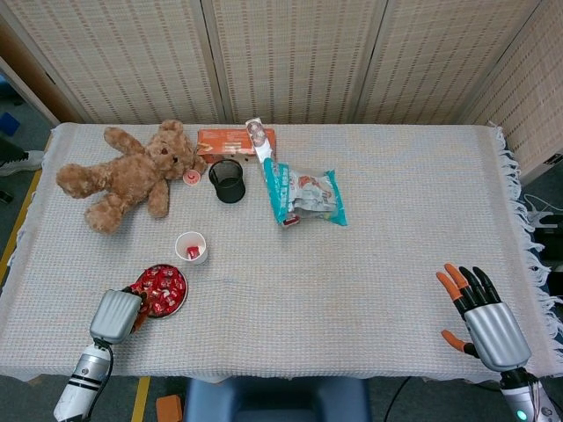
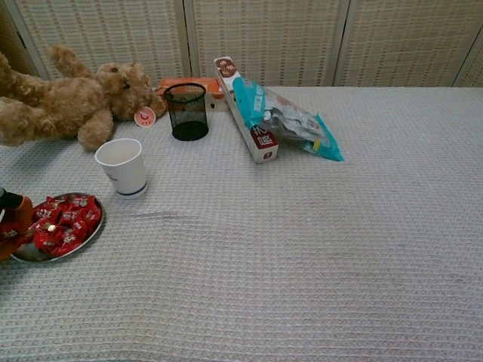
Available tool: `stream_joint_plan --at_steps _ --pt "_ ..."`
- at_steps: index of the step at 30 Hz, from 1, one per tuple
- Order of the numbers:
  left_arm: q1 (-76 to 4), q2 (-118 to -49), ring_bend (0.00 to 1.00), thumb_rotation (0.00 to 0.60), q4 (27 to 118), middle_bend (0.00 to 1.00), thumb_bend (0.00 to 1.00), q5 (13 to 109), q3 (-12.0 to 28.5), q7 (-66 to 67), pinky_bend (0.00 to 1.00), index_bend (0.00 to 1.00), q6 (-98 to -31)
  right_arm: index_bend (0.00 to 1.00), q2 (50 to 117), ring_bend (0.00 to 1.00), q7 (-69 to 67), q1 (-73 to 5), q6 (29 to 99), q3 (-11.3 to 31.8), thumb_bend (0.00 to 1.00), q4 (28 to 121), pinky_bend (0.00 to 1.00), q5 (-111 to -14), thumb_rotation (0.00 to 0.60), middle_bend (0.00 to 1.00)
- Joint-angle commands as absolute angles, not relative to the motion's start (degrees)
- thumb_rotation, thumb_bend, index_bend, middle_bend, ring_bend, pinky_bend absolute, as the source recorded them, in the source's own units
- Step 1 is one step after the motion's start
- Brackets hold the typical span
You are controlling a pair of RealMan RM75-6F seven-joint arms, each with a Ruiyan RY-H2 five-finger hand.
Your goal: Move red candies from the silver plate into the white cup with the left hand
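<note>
Fingers of the left hand touch red candies; grasp unclear, wrapper print unreadable.

Red candies fill a silver plate beside a white cup on grey waffle-weave cloth.

Red candies fill the silver plate near the white cup; the left robot hand touches them.

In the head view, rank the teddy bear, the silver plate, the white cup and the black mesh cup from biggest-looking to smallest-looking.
1. Teddy bear, clearly largest.
2. Silver plate, partly covered by the left robot hand.
3 and 4. Black mesh cup and white cup: they look alike, so no ranking.
</note>
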State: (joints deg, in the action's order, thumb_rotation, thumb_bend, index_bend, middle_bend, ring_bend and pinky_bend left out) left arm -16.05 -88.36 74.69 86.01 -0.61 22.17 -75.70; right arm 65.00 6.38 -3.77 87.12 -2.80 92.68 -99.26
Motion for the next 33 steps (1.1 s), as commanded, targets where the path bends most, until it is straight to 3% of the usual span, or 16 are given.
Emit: stream_joint_plan --at_steps 1,11,21,33 --pt "-16.41 -87.31 0.58 0.600 76.19 0.62 0.41 86.40 -0.23 21.67 0.99 0.61 -75.83 0.00 65.02 0.00 6.42 -3.83 86.98 -2.77 0.07 92.70 0.00 -99.17 0.600 0.00" --pt "-19.22 -84.31 0.58 0.600 81.61 0.62 0.41 84.76 3.42 19.93 0.99 0.61 -73.76 0.00 65.06 0.00 6.51 -3.96 86.59 -2.49 0.07 92.76 0.00 -98.48 0.600 0.00" --pt "-27.18 -83.36 0.58 0.600 87.15 0.62 0.41 80.66 10.94 25.86 0.99 0.61 -68.07 0.00 65.28 0.00 7.07 -4.38 85.41 -1.80 0.07 92.91 0.00 -96.78 0.600 0.00" --pt "-35.17 -88.91 0.58 0.600 79.67 0.61 0.41 73.73 14.40 33.06 0.99 0.61 -61.97 0.00 65.20 0.00 7.02 -4.64 84.59 -1.28 0.07 92.92 0.00 -95.15 0.600 0.00"
